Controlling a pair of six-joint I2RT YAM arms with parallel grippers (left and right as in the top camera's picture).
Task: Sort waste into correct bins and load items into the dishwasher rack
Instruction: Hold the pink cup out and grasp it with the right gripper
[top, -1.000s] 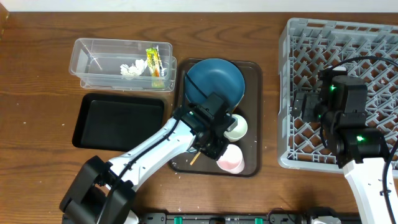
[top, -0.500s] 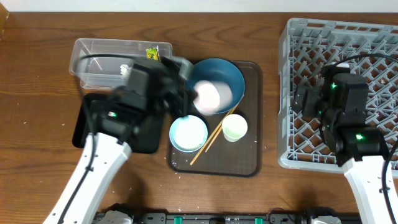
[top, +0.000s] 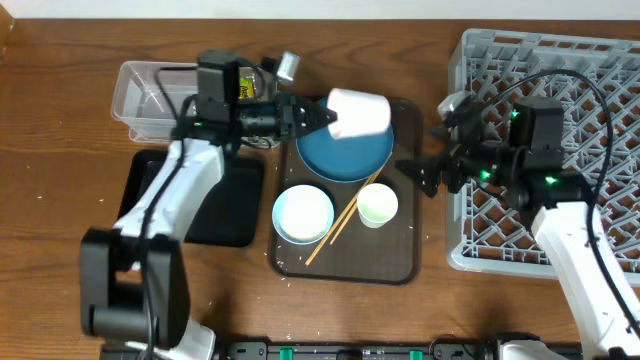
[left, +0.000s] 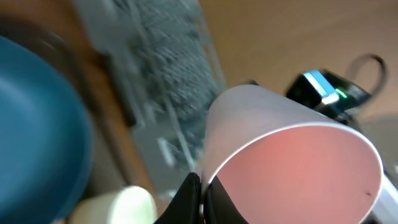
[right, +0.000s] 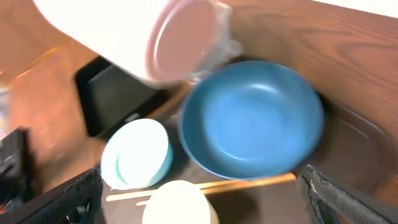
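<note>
Looking down the left wrist, the pink cup (left: 292, 155) fills the view, its pink inside turned to the lens and a dark finger (left: 191, 202) nipping the rim. The left gripper (top: 322, 116) is clamped on it. From overhead the same cup reads only as a white shape held sideways in the air above the far right edge of the plate (top: 340, 155). The right wrist view sees a blurred, pinkish round end of the cup, and its own fingers (right: 59, 199) stand wide apart at the bottom corners, holding nothing. On the near half of the brown tray (top: 400, 262) sit the bowl (top: 303, 213), the chopsticks (top: 342, 221) lying slantwise and the green cup (top: 378, 206), with the plate behind them. The right gripper (top: 418, 172) hangs at the tray's right edge, just beside the rack (top: 560, 60). To the left, the black tray (top: 220, 215) lies nearer and the clear tub (top: 150, 100) farther, the left arm stretching across both and hiding much of the tub. Half a second ago the cup was lower over the plate's middle and the left arm sat over the black tray. The right gripper was back over the rack and has since swung out toward the cup.
</note>
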